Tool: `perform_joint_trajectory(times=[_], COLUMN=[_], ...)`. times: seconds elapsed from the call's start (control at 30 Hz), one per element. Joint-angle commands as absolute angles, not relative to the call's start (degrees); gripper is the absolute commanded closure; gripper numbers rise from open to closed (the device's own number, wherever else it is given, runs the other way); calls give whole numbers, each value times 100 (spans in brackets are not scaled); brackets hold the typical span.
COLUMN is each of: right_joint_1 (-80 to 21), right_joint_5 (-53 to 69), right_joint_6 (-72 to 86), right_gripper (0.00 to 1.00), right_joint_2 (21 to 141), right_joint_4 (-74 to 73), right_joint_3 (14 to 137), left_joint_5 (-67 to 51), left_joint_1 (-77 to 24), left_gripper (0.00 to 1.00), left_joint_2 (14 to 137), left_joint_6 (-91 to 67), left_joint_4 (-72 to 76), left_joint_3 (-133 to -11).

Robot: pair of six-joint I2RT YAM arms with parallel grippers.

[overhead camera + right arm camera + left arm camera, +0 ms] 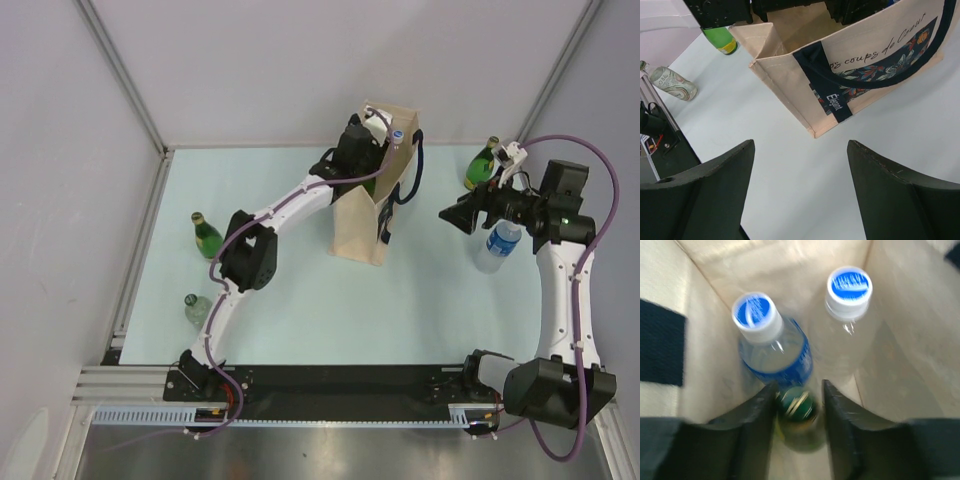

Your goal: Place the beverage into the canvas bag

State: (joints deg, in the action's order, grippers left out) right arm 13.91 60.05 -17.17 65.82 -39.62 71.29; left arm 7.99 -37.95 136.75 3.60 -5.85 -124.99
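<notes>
The beige canvas bag [360, 235] with navy handles stands upright at the table's middle back. It also shows in the right wrist view [790, 75]. My left gripper [372, 150] reaches down into its mouth. In the left wrist view the left gripper [798, 385] is opening round a green bottle [797, 407] with a green cap, low inside the bag [900, 340]. Two clear water bottles with blue-and-white caps [754, 315] [849, 287] stand in the bag behind it. My right gripper [455, 215] is open and empty to the right of the bag, above bare table [800, 143].
A green bottle [207, 235] and a clear glass bottle [197, 308] stand at the left. A green bottle [481, 165] and a water bottle [498, 245] stand at the right, by the right arm. Walls enclose the back and sides.
</notes>
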Motion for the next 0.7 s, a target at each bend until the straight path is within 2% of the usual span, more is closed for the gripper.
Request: perform_joint_trajectory(times=[0.0, 0.03, 0.07, 0.17, 0.4, 0.5, 0.67], right_joint_1=[1433, 1433, 1433, 1433, 1459, 1485, 1652], right_joint_5=[5915, 5898, 5871, 5731, 5187, 4405, 3351], right_joint_6=[-2065, -2135, -2266, -2671, -2437, -1770, -1363], right_gripper=[20, 20, 20, 20, 20, 20, 20], right_joint_2=[6644, 6688, 6723, 6908, 7312, 7435, 7620], right_joint_4=[-4236, -4419, -4543, -5018, -5204, -4826, -4527], right_joint_3=[7540, 7611, 7707, 8164, 9104, 9263, 9448], left_joint_5=[1134, 1169, 1256, 1371, 1371, 1293, 1125], left_joint_1=[-3753, -3762, -3753, -3753, -3674, -3674, -3665], left_gripper=[42, 38, 29, 21, 14, 11, 4], left_joint_2=[13114, 13078, 12982, 12710, 11945, 11481, 10470], left_joint_6=[466, 448, 413, 387, 106, -104, -386], left_joint_4=[237, 237, 237, 246, 70, -298, -808], left_joint_3=[-12524, -12524, -12542, -12542, -12490, -12358, -11419])
